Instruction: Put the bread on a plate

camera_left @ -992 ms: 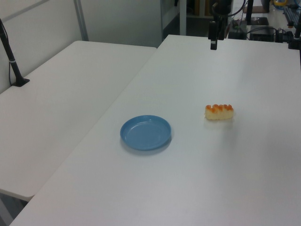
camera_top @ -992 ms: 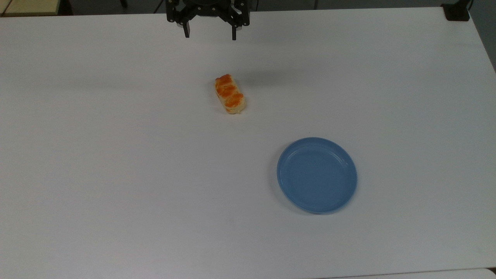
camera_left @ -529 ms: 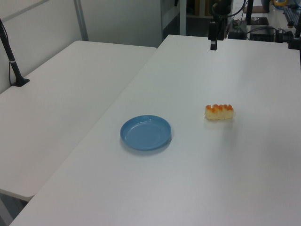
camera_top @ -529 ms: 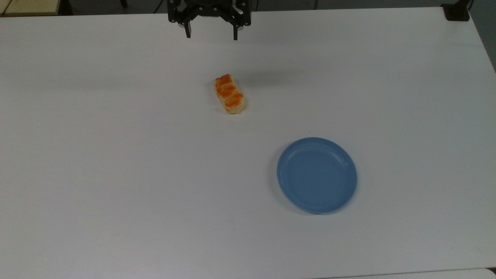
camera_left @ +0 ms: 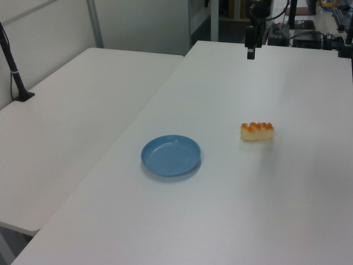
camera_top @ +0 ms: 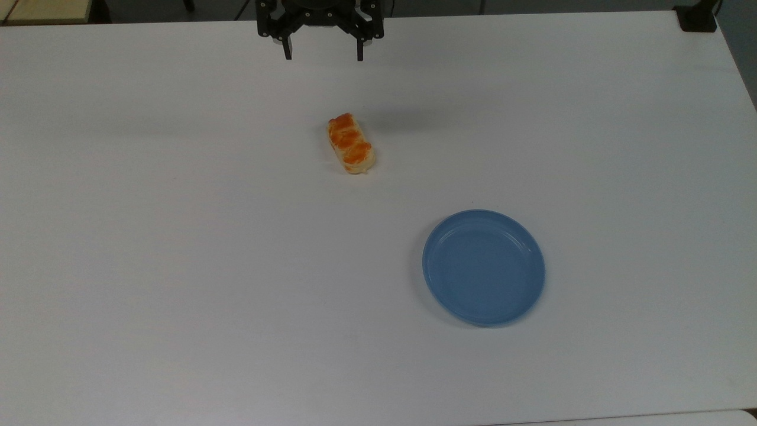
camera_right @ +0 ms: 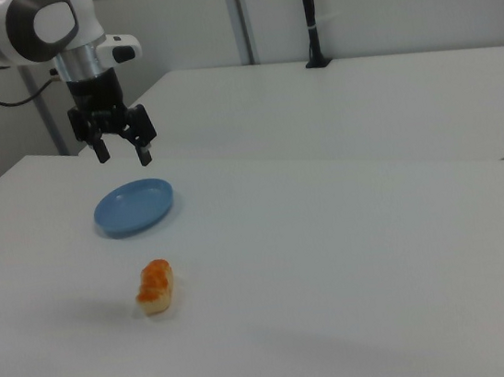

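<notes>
Top view: gripper (camera_top: 323, 56) at top edge, above far side of white table (camera_top: 177, 266), fingers (camera_top: 287, 52) spread wide, nothing btwn them. Braided bread roll (camera_top: 350, 144) lying on table, well apart from gripper, lower in frame. Long axis near vertical in frame, slightly diagonal: upper end toward the top view's left, lower end toward the top view's right. Glossy orange top facing up. Blue plate (camera_top: 484, 267) w/ nothing on it, well apart from roll, toward the top view's lower right.

Left view: gripper (camera_left: 251, 48) hanging over far end of table, seen edge-on. Roll (camera_left: 257, 131) here w/ long axis running left-right, on the left view's right of plate (camera_left: 171, 155), clear gap btwn them.

Right view: gripper (camera_right: 120, 150) high over table, fingers wide apart, holding nothing, above plate (camera_right: 134, 207) in frame. Roll (camera_right: 155, 286) nearer camera than plate, long axis pointing roughly toward plate.

Progress, judged: nothing done yet. Roll untouched, not on plate. Left to do: descend to roll, grasp across short width, lift, carry to plate, release.
</notes>
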Robot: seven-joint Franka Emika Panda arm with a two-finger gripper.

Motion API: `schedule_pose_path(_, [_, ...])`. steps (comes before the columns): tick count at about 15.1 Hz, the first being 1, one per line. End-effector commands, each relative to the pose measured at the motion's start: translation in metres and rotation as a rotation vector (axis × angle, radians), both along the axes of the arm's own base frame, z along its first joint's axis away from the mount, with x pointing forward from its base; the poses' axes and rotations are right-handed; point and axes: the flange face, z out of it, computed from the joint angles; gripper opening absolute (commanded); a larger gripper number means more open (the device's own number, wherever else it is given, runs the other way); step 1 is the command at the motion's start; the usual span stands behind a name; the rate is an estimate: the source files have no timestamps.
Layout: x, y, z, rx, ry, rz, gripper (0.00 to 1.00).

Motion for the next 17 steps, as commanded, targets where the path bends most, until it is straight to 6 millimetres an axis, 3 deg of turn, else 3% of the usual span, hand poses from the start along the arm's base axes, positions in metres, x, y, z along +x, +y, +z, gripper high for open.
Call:
schedule_pose_path(1, [-0.002, 0.004, -0.001, 0.024, 0.014, 0.014, 1.0])
schedule_pose_path(6, [-0.001, 0.005, -0.005, 0.024, 0.02, 0.029, 1.0])
schedule_pose_path(8, [-0.001, 0.008, -0.016, 0.022, 0.043, 0.058, 1.0])
schedule_pose_path(10, [-0.002, 0.015, -0.036, 0.011, 0.083, 0.092, 1.0])
schedule_pose_path(13, [-0.004, 0.033, -0.083, -0.033, 0.13, 0.166, 1.0])
schedule_pose_path(17, [0.006, 0.041, -0.143, -0.076, 0.116, 0.203, 1.0])
